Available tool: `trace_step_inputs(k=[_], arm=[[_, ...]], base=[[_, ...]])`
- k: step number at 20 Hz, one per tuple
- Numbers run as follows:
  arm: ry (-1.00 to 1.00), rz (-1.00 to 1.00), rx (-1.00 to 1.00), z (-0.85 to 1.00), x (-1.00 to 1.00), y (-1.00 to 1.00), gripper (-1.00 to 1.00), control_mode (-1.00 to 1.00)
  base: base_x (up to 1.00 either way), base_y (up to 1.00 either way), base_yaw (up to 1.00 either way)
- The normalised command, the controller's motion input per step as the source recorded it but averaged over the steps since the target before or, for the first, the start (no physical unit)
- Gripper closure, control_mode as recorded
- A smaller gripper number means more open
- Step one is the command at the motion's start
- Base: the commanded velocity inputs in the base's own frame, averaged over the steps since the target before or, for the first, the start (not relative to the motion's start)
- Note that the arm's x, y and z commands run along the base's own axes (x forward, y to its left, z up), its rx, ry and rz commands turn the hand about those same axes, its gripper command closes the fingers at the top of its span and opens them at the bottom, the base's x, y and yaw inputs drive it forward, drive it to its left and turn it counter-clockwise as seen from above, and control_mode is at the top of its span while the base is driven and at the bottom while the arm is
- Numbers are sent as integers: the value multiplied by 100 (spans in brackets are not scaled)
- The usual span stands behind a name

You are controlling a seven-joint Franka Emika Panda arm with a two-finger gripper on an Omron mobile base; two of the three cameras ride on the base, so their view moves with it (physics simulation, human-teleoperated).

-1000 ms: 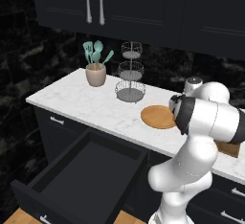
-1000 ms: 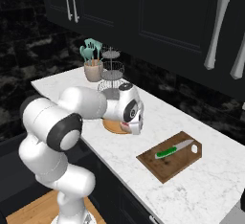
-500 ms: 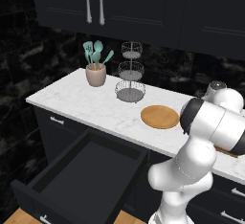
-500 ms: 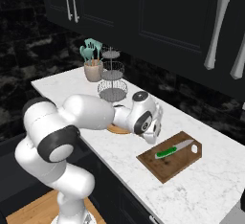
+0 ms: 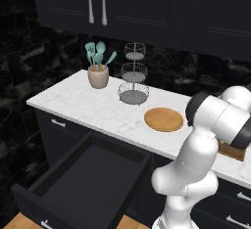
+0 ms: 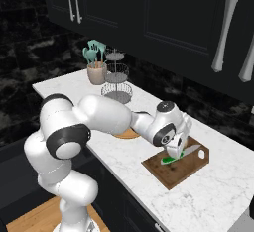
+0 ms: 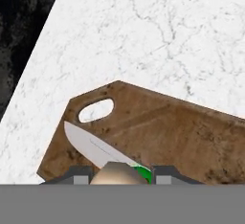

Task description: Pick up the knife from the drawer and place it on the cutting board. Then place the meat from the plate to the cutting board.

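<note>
We take the cutting board (image 6: 176,166) as our landmark; it lies flat on the white marble tabletop (image 6: 218,196). The knife (image 6: 179,154) rests on the board's upper face — green handle toward the arm, pale blade pointing toward the small hole near one corner (image 7: 95,110). The end effector (image 6: 174,155) hangs directly above the board, its fingers at the knife handle, with a pale, rounded piece between them that we see in the hand view; we cannot tell what this piece is. The plate (image 5: 163,119) sits on the tabletop near the board, on the side of the wire tiered stand (image 5: 133,79). The drawer (image 5: 81,184) stands pulled open below the tabletop, well apart from the board.
</note>
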Motion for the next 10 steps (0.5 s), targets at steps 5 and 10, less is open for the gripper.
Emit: trace_step_inputs(k=[5, 10], arm=[[0, -4, 0, -20, 0, -14, 100, -100], [0, -1, -1, -46, 0, 0, 100, -100]], base=[[0, 0, 0], [0, 0, 0]])
